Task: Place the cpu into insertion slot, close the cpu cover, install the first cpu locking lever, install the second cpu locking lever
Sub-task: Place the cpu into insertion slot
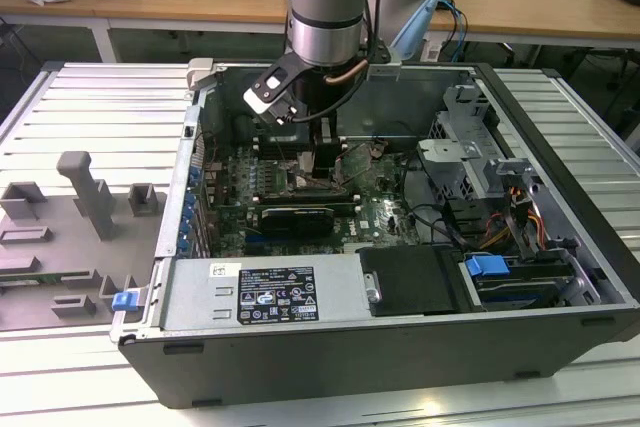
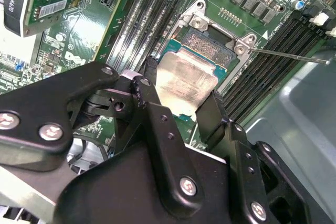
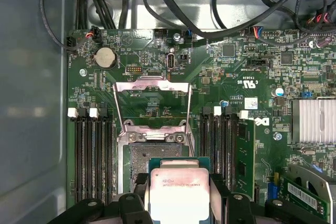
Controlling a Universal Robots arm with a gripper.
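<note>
Gripper [image 2: 181, 92] is clamping flat square silver-beige cpu [image 2: 185, 80]; I am holding it directly over dark-centred, silver-rimmed insertion slot [image 2: 209, 43].

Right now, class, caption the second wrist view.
Gripper shut on the cpu, poised over the open insertion slot of the green motherboard.

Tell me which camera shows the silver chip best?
The second wrist view: the cpu shows nearly whole, clamped in the tool over the insertion slot. The first wrist view cuts part off; in the exterior view the tool hides it.
</note>
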